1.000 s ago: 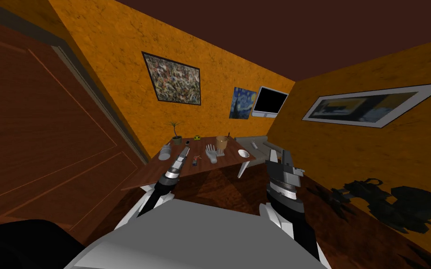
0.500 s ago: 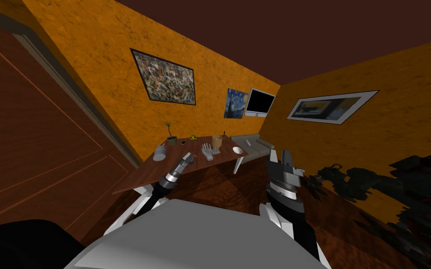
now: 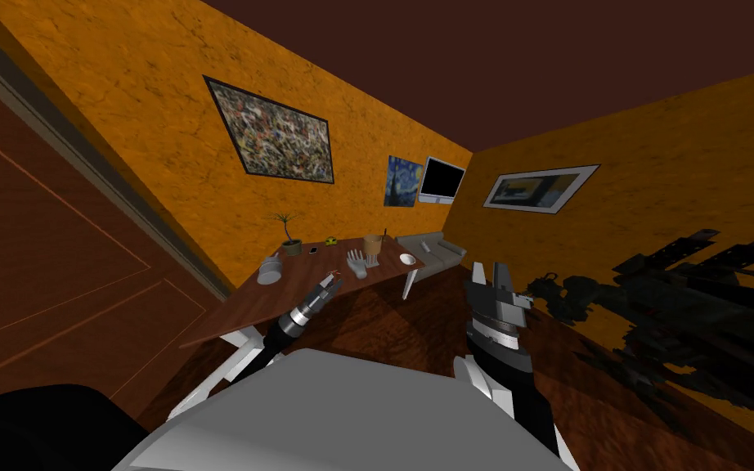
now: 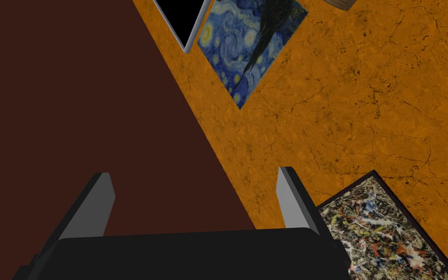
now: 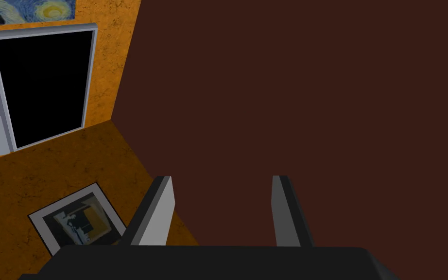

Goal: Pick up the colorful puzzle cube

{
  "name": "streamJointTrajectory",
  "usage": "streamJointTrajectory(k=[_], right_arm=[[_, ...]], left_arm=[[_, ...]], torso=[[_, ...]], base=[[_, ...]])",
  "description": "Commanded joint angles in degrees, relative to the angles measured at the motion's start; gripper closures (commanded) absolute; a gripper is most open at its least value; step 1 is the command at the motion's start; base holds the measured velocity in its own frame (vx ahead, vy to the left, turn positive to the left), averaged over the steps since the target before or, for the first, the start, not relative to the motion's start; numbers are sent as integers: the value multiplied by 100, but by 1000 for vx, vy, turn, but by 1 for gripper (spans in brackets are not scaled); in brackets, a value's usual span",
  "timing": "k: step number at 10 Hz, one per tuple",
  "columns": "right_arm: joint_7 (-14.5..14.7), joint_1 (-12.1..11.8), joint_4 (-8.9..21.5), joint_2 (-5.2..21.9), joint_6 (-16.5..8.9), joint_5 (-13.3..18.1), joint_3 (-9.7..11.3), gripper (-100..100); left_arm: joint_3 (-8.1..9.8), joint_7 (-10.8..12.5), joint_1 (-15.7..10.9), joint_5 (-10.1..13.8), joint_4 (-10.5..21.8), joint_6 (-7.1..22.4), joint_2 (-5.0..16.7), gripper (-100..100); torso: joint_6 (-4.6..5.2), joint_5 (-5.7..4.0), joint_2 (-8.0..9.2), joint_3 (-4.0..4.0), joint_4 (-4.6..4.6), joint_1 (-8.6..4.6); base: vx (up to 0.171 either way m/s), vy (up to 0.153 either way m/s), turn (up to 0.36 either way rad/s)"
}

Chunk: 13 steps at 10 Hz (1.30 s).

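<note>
puzzle cube (image 3: 337,272) on surface (image 3: 253,307) just ahead of left tool (image 3: 328,284) tips, fingers spread, closer than rt arm

Even, rather dim light is recorded throughout. In the head view, the walls are splayed toward the corners around the long brown wooden table (image 3: 240,311). A jagged black machine-like object stands in front of the mottled orange wall (image 3: 678,180) right of that table.
</note>
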State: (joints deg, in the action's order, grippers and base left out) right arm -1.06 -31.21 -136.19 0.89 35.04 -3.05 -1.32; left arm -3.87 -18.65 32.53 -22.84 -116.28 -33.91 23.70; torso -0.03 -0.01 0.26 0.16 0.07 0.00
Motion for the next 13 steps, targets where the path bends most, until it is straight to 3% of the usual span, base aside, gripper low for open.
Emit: streamJointTrajectory(k=[1,2,3,4,5,6,7,8,9,10,11,13], right_arm=[[0,0,0,0,0,0,0,0],[0,1,0,0,0,0,1,0],[0,0,0,0,0,0,0,0],[0,1,0,0,0,0,0,0],[0,0,0,0,0,0,0,0],[0,0,0,0,0,0,0,0],[0,0,0,0,0,0,0,0],[0,1,0,0,0,0,0,0],[0,-1,0,0,0,0,0,0],[0,0,0,0,0,0,0,0],[0,-1,0,0,0,0,0,0],[0,-1,0,0,0,0,0,0]], left_arm=[[-17,-223,54,-286,223,7,231,-100],[-17,-223,54,-380,223,7,231,-100],[-42,-411,81,-587,413,49,438,-100],[-42,-411,81,-707,413,49,438,-100],[-73,-602,107,-903,611,94,645,-100],[-73,-602,107,-1044,611,94,645,-100],[-108,-793,130,-1243,817,141,851,-100],[-108,-793,130,-1393,817,141,851,-100],[-148,-983,151,-1561,1001,191,1057,-100],[-148,-983,151,-1725,1032,191,1057,-100],[-191,-1172,169,-1899,1254,244,1261,-100],[-191,-1172,169,-2115,1254,244,1261,-100]], torso=[[0,0,0,0,0,0],[4,0,0,0,0,-3],[-1,0,-3,-2,-1,-1],[3,0,-2,-2,-1,-1],[-1,0,-4,-2,-1,1],[3,-1,-4,-3,-1,-5],[-1,0,-6,-4,-1,-2],[3,-2,-6,-3,-1,-5],[-2,0,-9,-5,-2,1],[3,1,-9,-6,-2,0],[-1,0,-10,-6,-2,3],[-2,0,-14,-8,-3,3]], base=[[-62,-43,-215],[-49,-34,-96],[-56,-36,-202],[-50,-33,-94],[-48,-51,-207],[-43,-41,-111],[-42,-54,-283],[-36,-34,-71],[-40,-43,-174],[-34,-33,-115],[-26,-48,-167],[-15,-21,-63]])
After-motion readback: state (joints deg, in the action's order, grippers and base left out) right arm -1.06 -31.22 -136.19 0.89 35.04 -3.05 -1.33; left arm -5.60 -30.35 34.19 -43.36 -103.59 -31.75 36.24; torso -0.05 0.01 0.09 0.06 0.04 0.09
